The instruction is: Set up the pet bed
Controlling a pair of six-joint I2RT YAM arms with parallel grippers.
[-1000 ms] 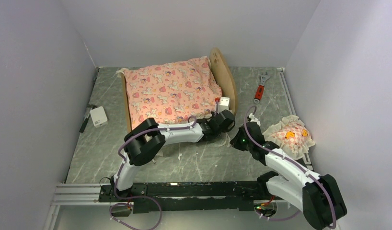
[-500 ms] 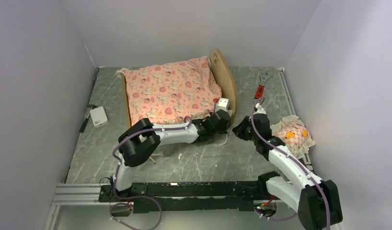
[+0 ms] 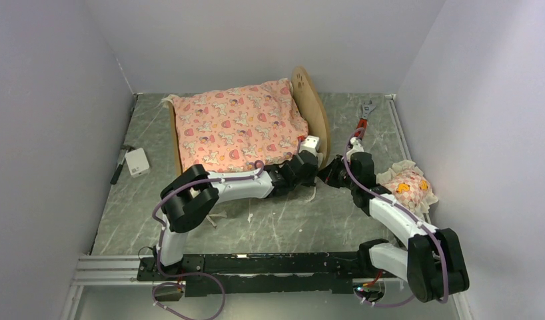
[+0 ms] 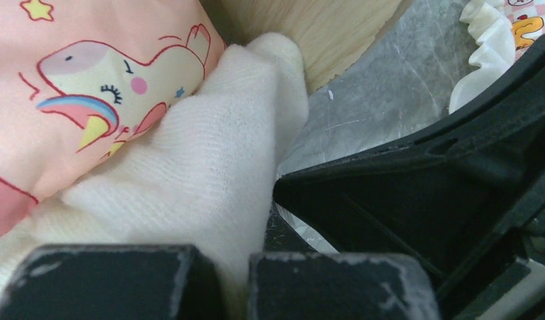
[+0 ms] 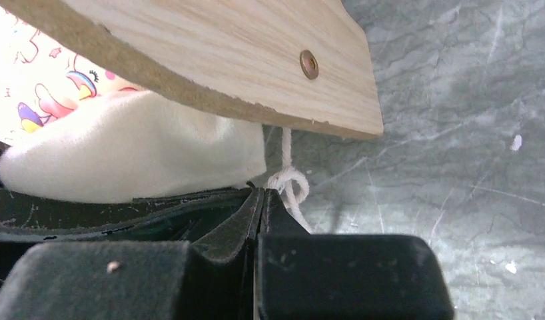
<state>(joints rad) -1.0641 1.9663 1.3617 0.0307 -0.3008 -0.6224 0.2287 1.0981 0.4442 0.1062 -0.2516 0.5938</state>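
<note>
**Right arm swings in to meet left at the headboard**

Swinging away from the pillow (image 3: pixel 406 187) by the right edge of the surface (image 3: pixel 283 227), the right tool (image 5: pixel 258 200) has come across to join the left tool (image 4: pixel 236 267) at the near end of the headboard (image 5: pixel 210 60). The left arm has barely moved.

The pet bed (image 3: pixel 318 110) stands against the far edge of the surface, about midway along it. Its pink mattress (image 3: pixel 236 127) is already laid on the frame, though the mattress corner beside the headboard looks untucked. The job appears well past halfway, with that corner to seat and the pillow to place on the bed.

The left tool is clamped narrow on the white cloth edge of the mattress. The right tool has its jaws pressed together just under the headboard's lower edge. A loop of white cord (image 5: pixel 290 183) sits right at its tips, and whether the cord is pinched cannot be told.
</note>
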